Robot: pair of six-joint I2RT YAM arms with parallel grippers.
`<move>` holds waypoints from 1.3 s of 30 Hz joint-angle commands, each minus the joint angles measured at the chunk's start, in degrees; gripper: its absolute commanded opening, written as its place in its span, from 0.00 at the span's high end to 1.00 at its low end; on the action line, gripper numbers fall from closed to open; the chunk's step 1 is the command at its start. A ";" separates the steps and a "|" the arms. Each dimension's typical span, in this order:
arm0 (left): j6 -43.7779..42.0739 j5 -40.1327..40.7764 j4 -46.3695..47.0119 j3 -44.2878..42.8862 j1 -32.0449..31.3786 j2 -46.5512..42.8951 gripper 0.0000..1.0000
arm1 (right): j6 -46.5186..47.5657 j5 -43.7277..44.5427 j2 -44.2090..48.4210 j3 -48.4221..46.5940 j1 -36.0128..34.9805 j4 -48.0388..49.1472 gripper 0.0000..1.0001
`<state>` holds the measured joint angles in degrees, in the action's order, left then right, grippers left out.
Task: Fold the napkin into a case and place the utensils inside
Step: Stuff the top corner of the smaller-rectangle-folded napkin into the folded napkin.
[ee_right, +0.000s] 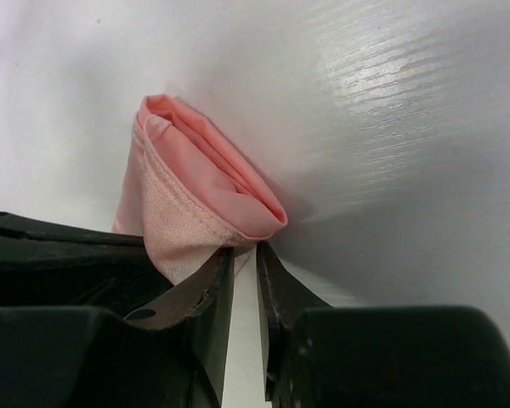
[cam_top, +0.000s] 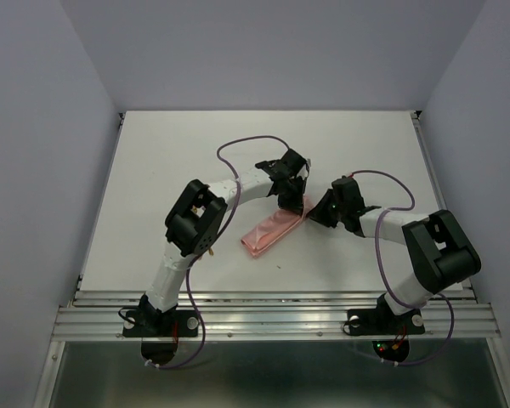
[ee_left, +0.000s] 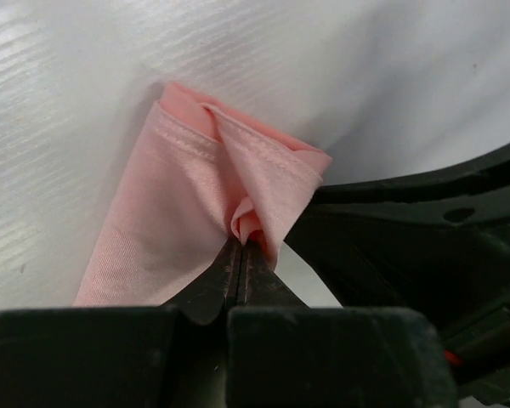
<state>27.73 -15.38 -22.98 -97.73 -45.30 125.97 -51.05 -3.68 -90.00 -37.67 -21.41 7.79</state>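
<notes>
Robot lab booth, white table (cam_top: pixel 178 144), plain walls (cam_top: pixel 272 51)

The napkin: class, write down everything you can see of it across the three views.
The napkin is salmon-pink cloth with a slight sheen and a stitched hem, folded into a narrow, layered strip. It lies on the white table, slanting from near left to far right in the top view. At its far end the left gripper is shut on a small raised fold. The right gripper, jaws slightly apart, sits at that end's hem; whether it grips cannot be told.
</notes>
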 commanded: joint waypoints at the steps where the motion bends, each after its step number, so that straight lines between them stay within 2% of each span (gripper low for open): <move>1: -1.45 -5.54 0.57 1.23 -0.76 -4.60 1.00 | -0.54 -0.01 -0.27 -1.79 0.14 3.46 0.78; 16: -0.66 -5.63 3.03 3.43 -0.76 -1.96 1.00 | 0.42 1.84 7.55 -0.82 0.14 0.56 0.76; 19: -0.39 -5.98 3.38 3.69 -0.76 -1.87 1.00 | 0.68 1.31 6.25 -1.79 0.14 0.47 0.76; 23: 0.05 -5.89 3.73 3.69 -0.76 -1.78 1.00 | 1.39 0.52 3.69 -3.81 0.14 0.56 0.82; 34: 0.84 -6.51 3.82 2.02 -0.76 -0.56 1.00 | 2.00 -1.76 0.35 -4.17 0.14 1.00 0.82; 39: 0.84 -7.47 4.09 1.14 -0.76 0.50 1.00 | 2.09 -2.99 -1.75 -4.43 0.14 1.70 0.87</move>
<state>28.42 -21.08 -19.75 -94.54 -45.67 125.56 -49.71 -5.28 -90.02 -40.03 -21.41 7.66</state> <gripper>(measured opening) 0.018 0.144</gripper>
